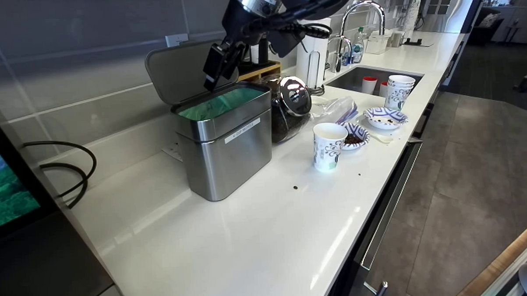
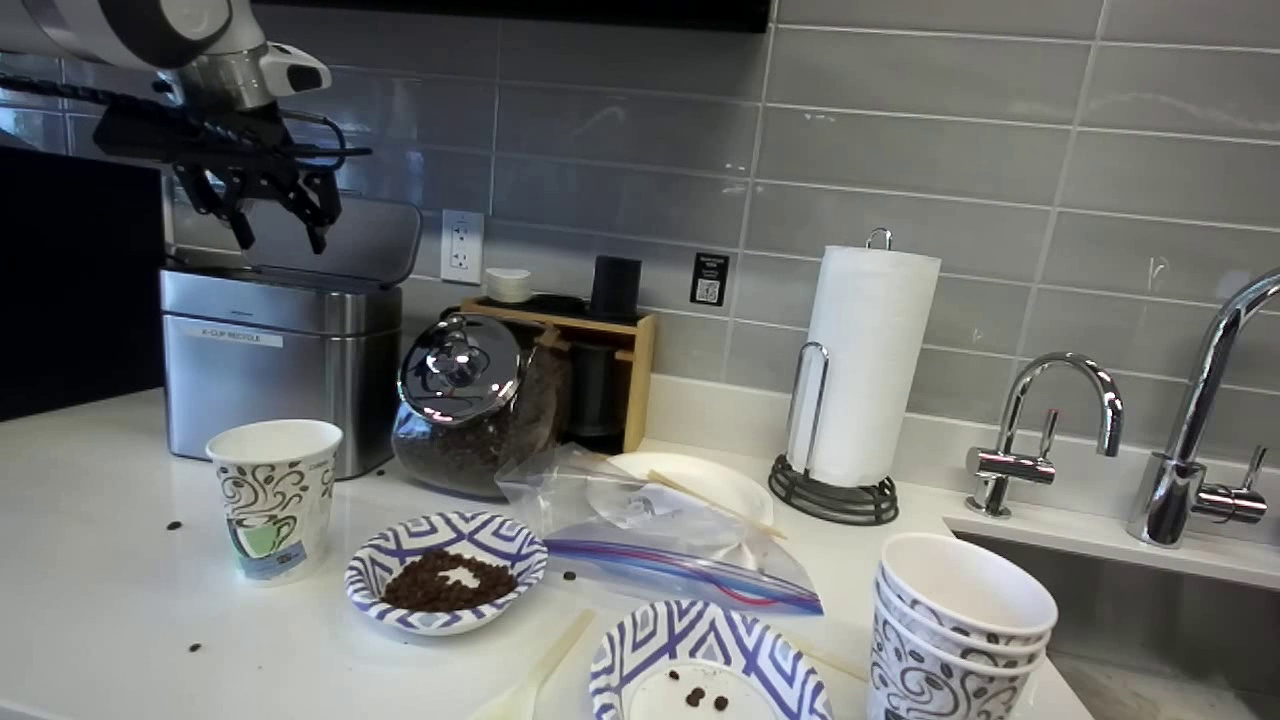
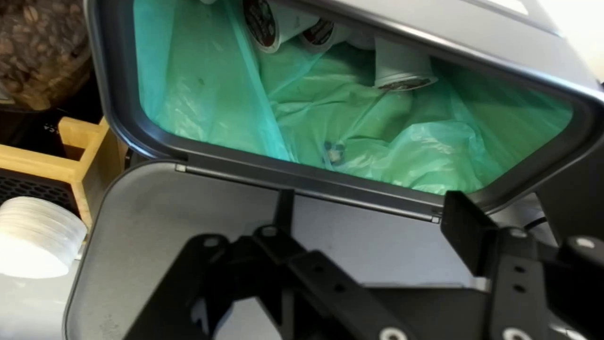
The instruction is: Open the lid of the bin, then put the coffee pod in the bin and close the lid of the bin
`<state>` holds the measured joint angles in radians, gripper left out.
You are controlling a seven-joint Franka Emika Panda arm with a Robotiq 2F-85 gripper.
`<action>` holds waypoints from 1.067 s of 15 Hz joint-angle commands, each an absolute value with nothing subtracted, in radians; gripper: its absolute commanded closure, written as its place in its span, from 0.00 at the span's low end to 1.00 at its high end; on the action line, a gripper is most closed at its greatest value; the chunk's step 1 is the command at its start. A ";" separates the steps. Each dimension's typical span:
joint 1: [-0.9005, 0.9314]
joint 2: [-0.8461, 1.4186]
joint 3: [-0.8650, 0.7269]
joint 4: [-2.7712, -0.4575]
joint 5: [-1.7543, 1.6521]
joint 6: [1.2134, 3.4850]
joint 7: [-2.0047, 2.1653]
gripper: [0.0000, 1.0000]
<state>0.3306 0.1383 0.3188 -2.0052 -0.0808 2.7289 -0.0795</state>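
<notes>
Leftward, the black jointed pincer (image 2: 281, 241) gapes near the raised flat grey lid (image 1: 180, 73) of the boxy brushed-steel bin (image 2: 245, 380).

The wrist view's edges cut off bin (image 3: 453, 23), lid (image 3: 207, 205) and tool (image 3: 370, 208)

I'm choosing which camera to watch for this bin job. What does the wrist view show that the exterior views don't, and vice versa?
Only the wrist view: white coffee pods with dark printed tops, inside the bin.

Only the exterior views: the paper towel roll, the stacked paper cups and the two patterned paper bowls, each in both.

All three share: the bin, its open lid, the fingers and the jar of coffee beans.
</notes>
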 commanded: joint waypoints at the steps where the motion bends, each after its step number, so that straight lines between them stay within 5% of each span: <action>1: 0.337 0.133 0.332 -1.995 -0.054 2.695 -0.072 0.00; 8: 0.328 0.033 0.372 -2.041 0.136 2.542 -0.114 0.00; 16: 0.314 -0.115 0.315 -2.160 0.114 2.627 -0.116 0.00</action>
<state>0.3222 -0.0536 0.3356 -2.0801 0.1002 2.5776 -0.0976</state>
